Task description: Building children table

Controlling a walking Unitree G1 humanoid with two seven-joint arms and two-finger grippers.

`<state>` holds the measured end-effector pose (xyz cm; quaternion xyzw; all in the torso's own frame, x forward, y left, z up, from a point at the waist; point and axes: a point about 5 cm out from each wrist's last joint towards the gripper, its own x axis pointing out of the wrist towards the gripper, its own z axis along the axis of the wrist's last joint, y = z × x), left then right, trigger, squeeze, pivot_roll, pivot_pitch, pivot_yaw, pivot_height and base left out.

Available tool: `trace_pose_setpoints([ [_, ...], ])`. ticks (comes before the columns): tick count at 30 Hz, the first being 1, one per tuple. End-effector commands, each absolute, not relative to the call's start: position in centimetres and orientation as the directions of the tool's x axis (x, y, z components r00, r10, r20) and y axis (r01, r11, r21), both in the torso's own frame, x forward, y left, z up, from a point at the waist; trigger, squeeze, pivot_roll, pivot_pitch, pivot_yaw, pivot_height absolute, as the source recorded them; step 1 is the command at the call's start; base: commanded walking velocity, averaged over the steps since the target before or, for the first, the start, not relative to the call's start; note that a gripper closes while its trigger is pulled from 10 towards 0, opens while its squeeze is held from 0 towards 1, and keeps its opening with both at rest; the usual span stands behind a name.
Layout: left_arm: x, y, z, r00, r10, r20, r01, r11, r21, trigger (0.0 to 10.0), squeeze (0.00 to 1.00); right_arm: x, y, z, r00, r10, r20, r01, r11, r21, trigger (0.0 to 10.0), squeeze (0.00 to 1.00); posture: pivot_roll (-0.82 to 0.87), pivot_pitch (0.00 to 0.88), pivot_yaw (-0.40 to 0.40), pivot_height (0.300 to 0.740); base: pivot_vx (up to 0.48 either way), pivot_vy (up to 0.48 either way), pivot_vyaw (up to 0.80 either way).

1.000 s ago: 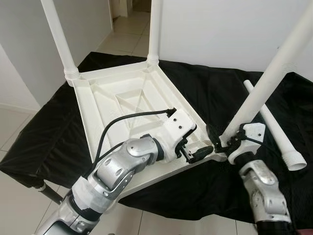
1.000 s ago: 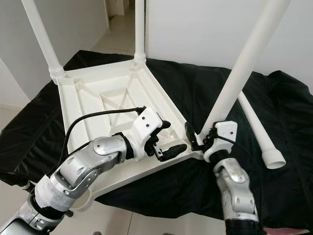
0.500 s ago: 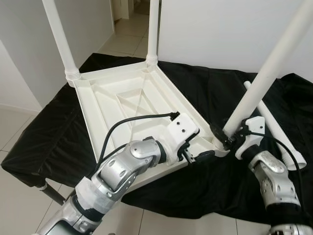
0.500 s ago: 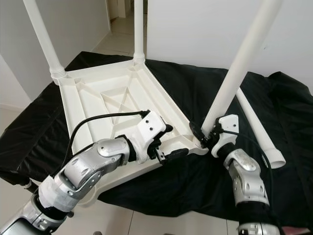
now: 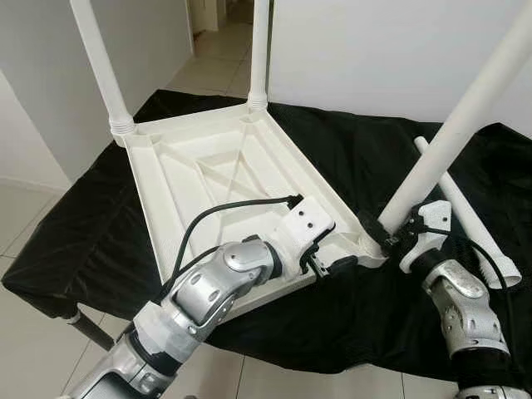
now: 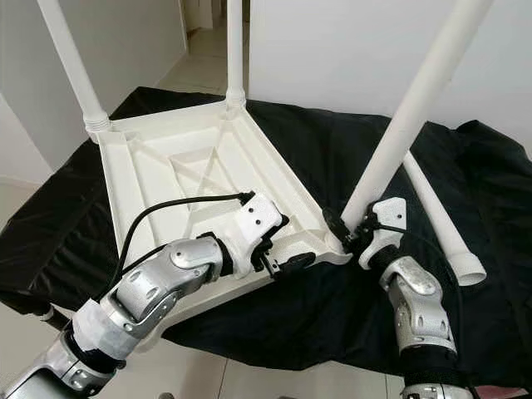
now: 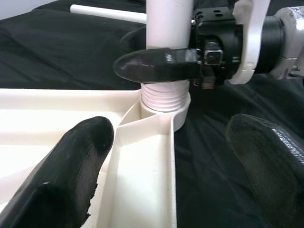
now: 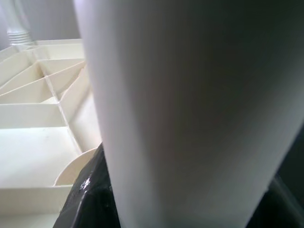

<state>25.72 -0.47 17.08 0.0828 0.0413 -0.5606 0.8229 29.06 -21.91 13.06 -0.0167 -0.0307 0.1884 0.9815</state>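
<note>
White plastic is what you are building with. Your table top (image 5: 224, 174) lies upside down on the desk (image 5: 75, 241) under a black cloth (image 5: 349, 158), so the leg holes face up. Your right gripper (image 5: 387, 239) has its fingers shut around the third leg (image 5: 453, 137), low down, with its ribbed end in the near corner hole. This leg leans up and to your right. Your left gripper (image 7: 166, 156) has open fingers on each side of the rim, likely steadying it. One loose leg (image 6: 440, 224) lies flat nearby.
</note>
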Motion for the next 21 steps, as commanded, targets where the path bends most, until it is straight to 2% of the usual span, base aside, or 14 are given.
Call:
trace_pose_setpoints([
  [1, 25.6, -0.4, 16.7, 0.325, -0.93, -0.173, 0.945, 0.315, 0.083, 10.0, 0.0, 28.9, -21.2, 12.0, 0.929, 0.371, -0.003, -0.371, 0.928, -0.027, 10.0, 0.0, -0.09, 0.0, -0.026, 0.74, 0.0, 0.0, 0.0],
  [7, 25.6, -0.3, 16.6, 0.331, -0.927, -0.174, 0.943, 0.322, 0.082, 10.0, 0.0, 28.8, -20.4, 11.9, 0.948, 0.319, 0.004, -0.319, 0.948, -0.005, 10.0, 0.0, -0.09, 0.0, -0.038, 0.74, 0.0, 0.0, 0.0],
  [9, 25.6, -0.2, 16.4, 0.339, -0.925, -0.172, 0.941, 0.33, 0.079, 10.0, 0.0, 28.6, -19.5, 11.8, 0.981, 0.193, 0.004, -0.193, 0.981, 0.026, 10.0, 0.0, -0.08, 0.0, -0.047, 0.74, 0.0, 0.0, 0.0],
  [10, 25.6, -0.2, 16.4, 0.339, -0.925, -0.172, 0.941, 0.33, 0.079, 10.0, 0.0, 28.6, -19.5, 11.8, 0.981, 0.193, 0.004, -0.193, 0.981, 0.026, 10.0, 0.0, -0.08, 0.0, -0.047, 0.74, 0.0, 0.0, 0.0],
  [13, 25.7, -0.1, 16.3, 0.346, -0.923, -0.171, 0.938, 0.337, 0.079, 10.0, 0.0, 28.4, -19.3, 11.5, 0.999, 0.042, -0.017, -0.041, 0.996, 0.081, 10.0, 0.0, -0.07, 0.0, -0.048, 0.74, 0.0, 0.0, 0.0],
  [14, 25.7, -0.1, 16.3, 0.346, -0.923, -0.171, 0.938, 0.337, 0.079, 10.0, 0.0, 28.4, -19.3, 11.5, 0.999, 0.042, -0.017, -0.041, 0.996, 0.081, 10.0, 0.0, -0.07, 0.0, -0.048, 0.74, 0.0, 0.0, 0.0],
  [15, 25.7, 0.0, 16.3, 0.352, -0.92, -0.171, 0.936, 0.343, 0.079, 10.0, 0.0, 28.2, -19.1, 11.2, 0.999, -0.039, -0.032, 0.042, 0.992, 0.118, 10.0, 0.0, -0.08, 0.0, -0.046, 0.74, 0.0, 0.0, 0.0],
  [16, 25.7, 0.0, 16.3, 0.352, -0.92, -0.171, 0.936, 0.343, 0.079, 10.0, 0.0, 28.2, -19.1, 11.2, 0.999, -0.039, -0.032, 0.042, 0.992, 0.118, 10.0, 0.0, -0.08, 0.0, -0.046, 0.74, 0.0, 0.0, 0.0],
  [19, 26.1, 0.1, 16.4, 0.365, -0.915, -0.169, 0.931, 0.356, 0.082, 10.0, 0.0, 27.6, -18.5, 10.5, 0.964, -0.257, -0.074, 0.266, 0.95, 0.164, 10.0, 0.0, -0.07, 0.0, -0.048, 0.74, 0.0, 0.0, 0.0],
  [20, 26.1, 0.1, 16.4, 0.365, -0.915, -0.169, 0.931, 0.356, 0.082, 10.0, 0.0, 27.6, -18.5, 10.5, 0.964, -0.257, -0.074, 0.266, 0.95, 0.164, 10.0, 0.0, -0.07, 0.0, -0.048, 0.74, 0.0, 0.0, 0.0],
  [21, 26.1, 0.1, 16.5, 0.369, -0.914, -0.166, 0.929, 0.36, 0.085, 10.0, 0.0, 27.4, -18.1, 10.4, 0.935, -0.343, -0.087, 0.352, 0.923, 0.154, 10.0, 0.0, -0.07, 0.0, -0.05, 0.74, 0.0, 0.0, 0.0],
])
